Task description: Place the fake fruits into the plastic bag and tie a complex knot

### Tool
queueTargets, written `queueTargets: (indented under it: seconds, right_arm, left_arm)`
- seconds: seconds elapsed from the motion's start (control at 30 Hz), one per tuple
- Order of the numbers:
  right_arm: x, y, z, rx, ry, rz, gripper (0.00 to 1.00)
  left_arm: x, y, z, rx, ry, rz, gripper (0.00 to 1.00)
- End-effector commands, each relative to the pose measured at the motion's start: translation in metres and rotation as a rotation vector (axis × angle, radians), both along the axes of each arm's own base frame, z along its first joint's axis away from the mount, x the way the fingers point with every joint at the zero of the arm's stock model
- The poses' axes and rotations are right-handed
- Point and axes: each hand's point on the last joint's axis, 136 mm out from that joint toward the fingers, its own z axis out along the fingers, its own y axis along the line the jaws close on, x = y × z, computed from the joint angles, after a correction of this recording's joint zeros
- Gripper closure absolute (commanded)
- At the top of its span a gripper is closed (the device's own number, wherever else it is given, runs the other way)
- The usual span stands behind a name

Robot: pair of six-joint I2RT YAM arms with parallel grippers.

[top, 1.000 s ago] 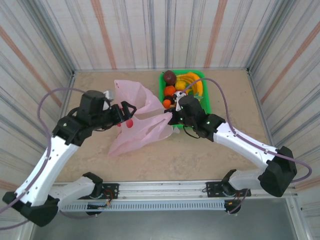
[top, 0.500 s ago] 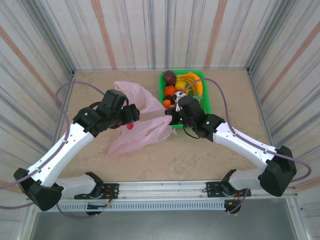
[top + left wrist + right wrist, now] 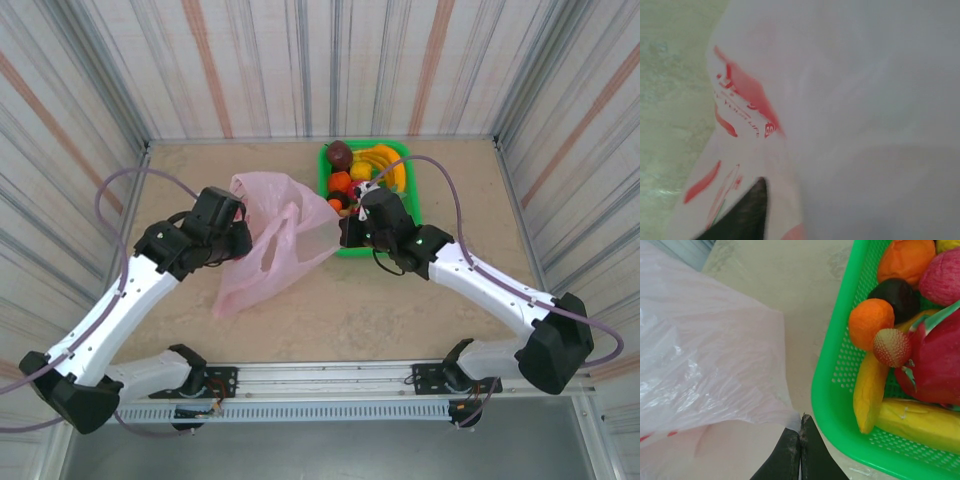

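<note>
As we read the top view from its lower edge upward, we meet the bag [image 3: 285,235] first. It lies on the table [image 3: 400,300] at centre-left, pink and translucent, with its narrow end trailing toward the lower left.

The left gripper [image 3: 244,240] presses into the bag's left side. From the left wrist, one dark finger [image 3: 747,215] shows at the bottom edge against pink film with red prints. A strip of table runs down the left of that frame. These jaws are partly open; we cannot tell whether they are moving.

The right gripper [image 3: 346,230] sits at the bag's right corner, just beside the basket [image 3: 413,208]. From the right wrist, its jaws are pressed together at bottom centre. They pinch a corner of the bag's edge at their tips, and the film spreads away to the left of the frame.

Farther up, the green mesh basket stands at upper centre-right of the top view, touching or nearly touching the bag. The fruits [image 3: 362,170] lie inside it. The right wrist view shows them at the right of the frame:
- a banana [image 3: 869,392] leaning on the basket's wall
- a small red bumpy fruit [image 3: 891,347] beside it
- an orange [image 3: 871,317] above it
- a dark fruit [image 3: 897,292] higher up
- the dragon fruit [image 3: 935,370] at the right edge

Behind the basket rises the striped wall [image 3: 300,70].
</note>
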Motion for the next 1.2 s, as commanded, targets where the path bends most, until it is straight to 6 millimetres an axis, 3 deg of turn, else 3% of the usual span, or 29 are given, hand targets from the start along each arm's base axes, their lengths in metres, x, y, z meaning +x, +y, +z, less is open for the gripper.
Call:
queueTargets:
  seconds: [0.0, 0.13, 0.27, 0.37, 0.5, 0.63, 0.77, 1.03, 1.17]
  right_arm:
    - [-0.001, -0.002, 0.009, 0.008, -0.016, 0.022, 1.0]
    - [0.003, -0.013, -0.006, -0.064, 0.022, 0.006, 1.0]
    - [0.008, -0.029, -0.024, -0.125, 0.058, -0.02, 1.0]
    - [0.01, -0.035, -0.024, -0.138, 0.057, -0.021, 1.0]
    - [0.005, -0.017, -0.011, -0.071, 0.028, 0.079, 0.98]
    - [-0.005, 0.011, 0.004, 0.034, 0.02, 0.222, 0.87]
    - [-0.014, 0.019, 0.008, 0.034, 0.011, 0.305, 0.67]
    - [-0.033, -0.014, 0.013, -0.109, -0.019, 0.332, 0.23]
    - [-0.047, -0.034, 0.019, -0.157, 0.007, 0.334, 0.13]
  left_arm:
    - [-0.006, 0.023, 0.008, 0.07, -0.011, 0.007, 0.89]
    - [-0.012, 0.04, 0.032, 0.129, -0.049, -0.002, 1.0]
    - [-0.016, 0.053, 0.037, 0.153, -0.008, -0.017, 1.0]
    - [-0.015, 0.064, 0.038, 0.181, 0.021, 0.001, 1.0]
    - [-0.007, 0.045, 0.042, 0.077, -0.005, -0.029, 1.0]
    - [0.001, 0.011, 0.042, -0.136, -0.019, -0.05, 0.98]
    - [0.006, 0.002, 0.044, -0.247, -0.007, 0.023, 0.98]
    - [0.013, 0.01, 0.05, -0.295, 0.009, 0.171, 0.98]
    - [0.014, 0.009, 0.047, -0.319, 0.039, 0.217, 0.98]
